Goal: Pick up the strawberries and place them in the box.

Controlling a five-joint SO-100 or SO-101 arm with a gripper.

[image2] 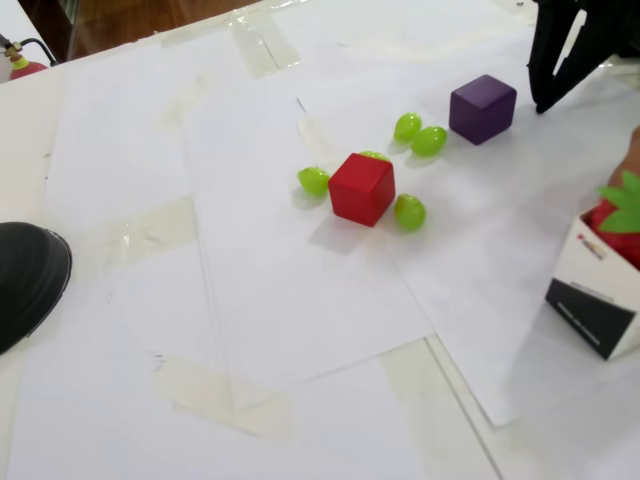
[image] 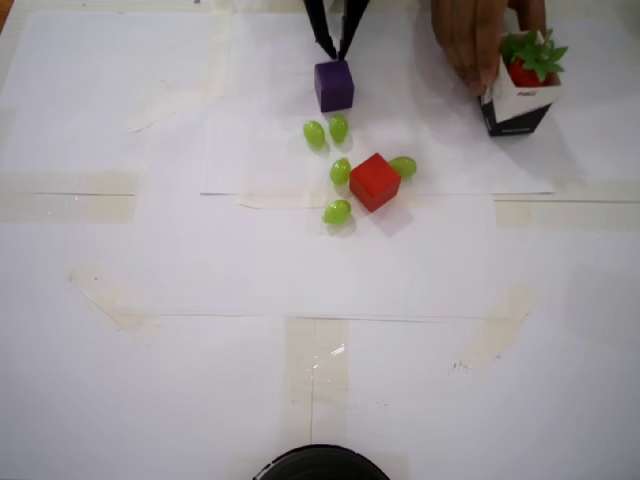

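Gripper (image: 335, 50): only black jaws show, arm cut by the overhead view's top edge. Hand (image: 470, 40): cut by the same edge. Strawberries (image: 528, 62) in box (image2: 598, 295): count unclear; box clipped at the fixed view's right edge.

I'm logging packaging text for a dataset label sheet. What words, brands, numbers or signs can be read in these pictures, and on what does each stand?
Nothing can be read.
The box: a small red mark on its white side and pale print on its black panel, both too small and blurred in both views.
The purple cube, the red cube and the paper sheets: no text.
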